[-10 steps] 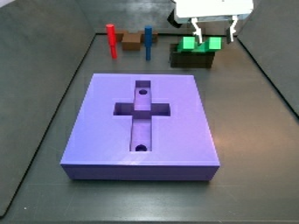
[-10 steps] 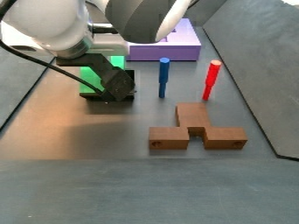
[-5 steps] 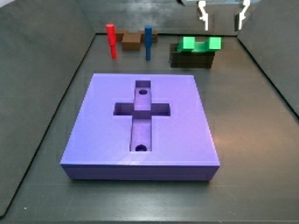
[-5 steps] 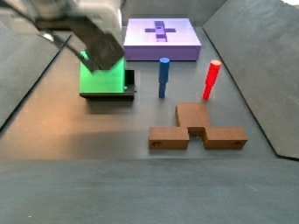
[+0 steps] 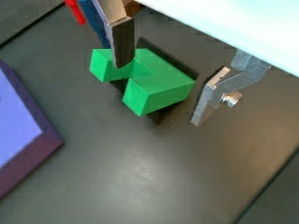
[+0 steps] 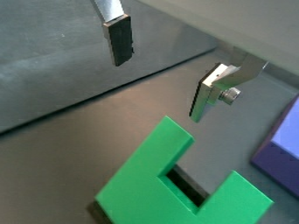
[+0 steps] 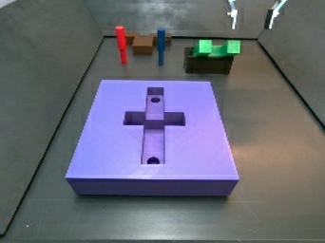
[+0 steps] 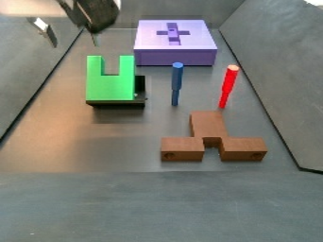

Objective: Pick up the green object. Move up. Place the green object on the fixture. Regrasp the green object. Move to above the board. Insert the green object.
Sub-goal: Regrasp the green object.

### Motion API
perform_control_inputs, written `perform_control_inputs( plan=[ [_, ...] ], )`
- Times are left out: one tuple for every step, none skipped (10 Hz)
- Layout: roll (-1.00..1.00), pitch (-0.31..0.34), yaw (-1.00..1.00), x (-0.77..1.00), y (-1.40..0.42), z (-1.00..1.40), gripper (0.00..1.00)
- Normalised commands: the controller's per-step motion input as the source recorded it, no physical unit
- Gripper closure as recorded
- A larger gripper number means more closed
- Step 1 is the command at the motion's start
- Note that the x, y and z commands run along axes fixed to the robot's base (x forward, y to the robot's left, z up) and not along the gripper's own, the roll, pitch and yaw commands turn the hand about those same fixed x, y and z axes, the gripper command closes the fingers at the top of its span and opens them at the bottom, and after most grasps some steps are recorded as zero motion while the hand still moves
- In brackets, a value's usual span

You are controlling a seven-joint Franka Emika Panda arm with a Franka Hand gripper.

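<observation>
The green object (image 7: 216, 47), a bright green U-shaped piece, rests on the dark fixture (image 7: 207, 65) at the far right. It also shows in a side view (image 8: 110, 80), lying over the fixture (image 8: 127, 103). My gripper (image 7: 254, 16) is open and empty, well above the piece. In both wrist views the fingers (image 5: 121, 42) (image 6: 117, 42) stand wide apart, clear of the green object (image 5: 142, 80) (image 6: 176, 188) below. The lavender board (image 7: 155, 130) with its cross recess lies in the middle and shows in a side view (image 8: 175, 43).
A red peg (image 7: 122, 43) and a blue peg (image 7: 162, 46) stand upright near the fixture, as in a side view (image 8: 229, 86) (image 8: 177, 82). An orange-brown block (image 7: 143, 43) sits at the back. The brown block lies on the floor. Dark walls bound the floor.
My gripper was down around the green object a second ago. It has risen up. The green object stays on the fixture.
</observation>
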Motion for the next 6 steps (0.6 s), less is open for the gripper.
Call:
perform_control_inputs(
  plan=[
    [1.00,0.000,0.08,0.16,-0.16,0.07,0.00],
    [1.00,0.000,0.06,0.07,-0.17,0.03,0.00],
    [1.00,0.000,0.00,0.00,-0.16,0.03,0.00],
    [1.00,0.000,0.00,0.00,-0.15,0.01,0.00],
    [1.00,0.000,0.00,0.00,-0.13,0.01,0.00],
    [1.00,0.009,0.00,0.00,-0.12,0.02,0.00]
  ],
)
